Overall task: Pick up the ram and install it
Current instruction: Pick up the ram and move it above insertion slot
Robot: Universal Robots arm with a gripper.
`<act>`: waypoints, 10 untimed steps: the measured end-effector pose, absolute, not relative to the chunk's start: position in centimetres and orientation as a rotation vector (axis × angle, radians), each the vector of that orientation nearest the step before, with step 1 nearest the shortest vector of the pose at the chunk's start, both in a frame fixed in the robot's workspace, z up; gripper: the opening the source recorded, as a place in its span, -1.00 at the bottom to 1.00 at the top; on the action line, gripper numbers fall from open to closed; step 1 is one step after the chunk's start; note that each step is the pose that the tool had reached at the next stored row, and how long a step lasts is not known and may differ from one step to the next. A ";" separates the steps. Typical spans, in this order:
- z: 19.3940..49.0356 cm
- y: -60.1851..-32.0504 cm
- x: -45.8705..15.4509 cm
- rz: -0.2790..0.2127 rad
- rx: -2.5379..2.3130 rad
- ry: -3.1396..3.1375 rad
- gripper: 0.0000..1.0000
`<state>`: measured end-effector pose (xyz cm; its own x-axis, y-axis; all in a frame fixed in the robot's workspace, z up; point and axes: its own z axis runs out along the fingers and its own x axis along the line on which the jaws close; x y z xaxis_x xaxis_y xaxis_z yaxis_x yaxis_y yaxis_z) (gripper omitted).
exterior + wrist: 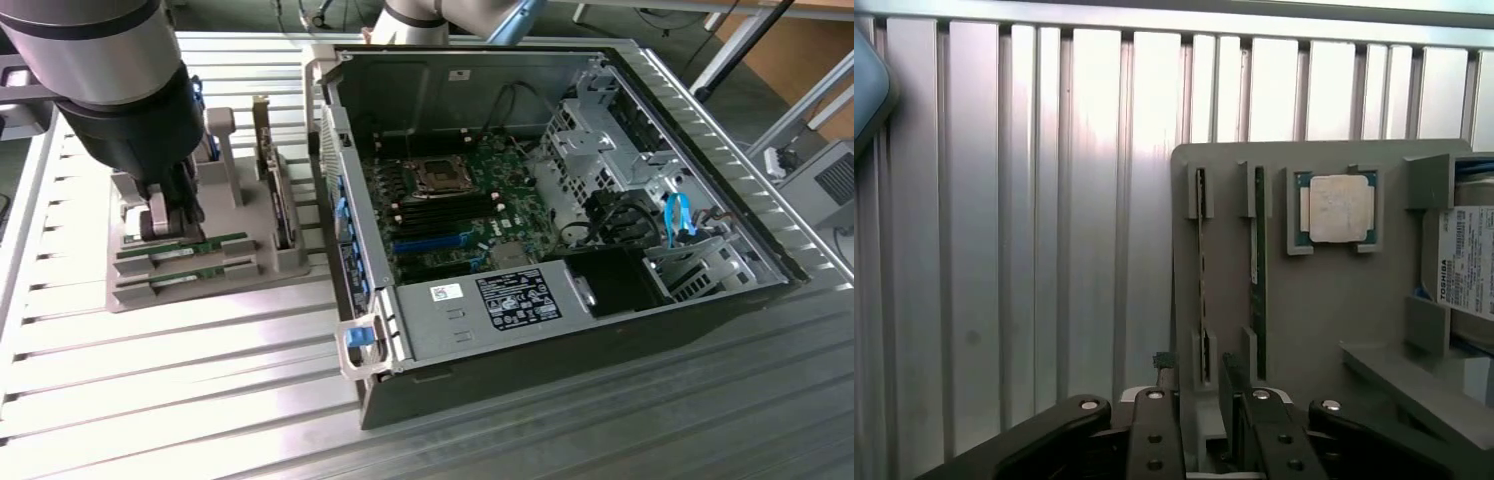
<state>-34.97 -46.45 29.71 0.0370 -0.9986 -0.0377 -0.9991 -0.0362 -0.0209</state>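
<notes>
Two green ram sticks stand on edge in slots of a grey holder (287,262) on the exterior view's left. One ram stick (187,243) (1201,270) lies closer to my gripper than the other ram stick (174,273) (1259,260). My gripper (163,218) (1209,430) hangs low over one end of these sticks. Its black fingers (1154,435) are open, with the end of the slots in the gap between them. Nothing is gripped. I cannot tell whether a finger touches a stick.
An open computer case (721,300) lies beside the holder, showing the motherboard's memory slots (430,215) and the processor socket (437,177). The holder also carries a square silver processor chip (1341,208) and a labelled hard drive (1464,262). A ribbed metal table (160,380) lies under everything.
</notes>
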 end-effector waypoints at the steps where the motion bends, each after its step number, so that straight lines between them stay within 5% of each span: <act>1: 29.6 -46.5 -35.0 0.018 -2.233 2.153 -0.42; 10: 28.9 -46.5 -35.4 0.016 -2.234 2.153 -0.42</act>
<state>-35.43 -46.49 28.91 0.0370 -0.9987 -0.0345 -0.9991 -0.0363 -0.0209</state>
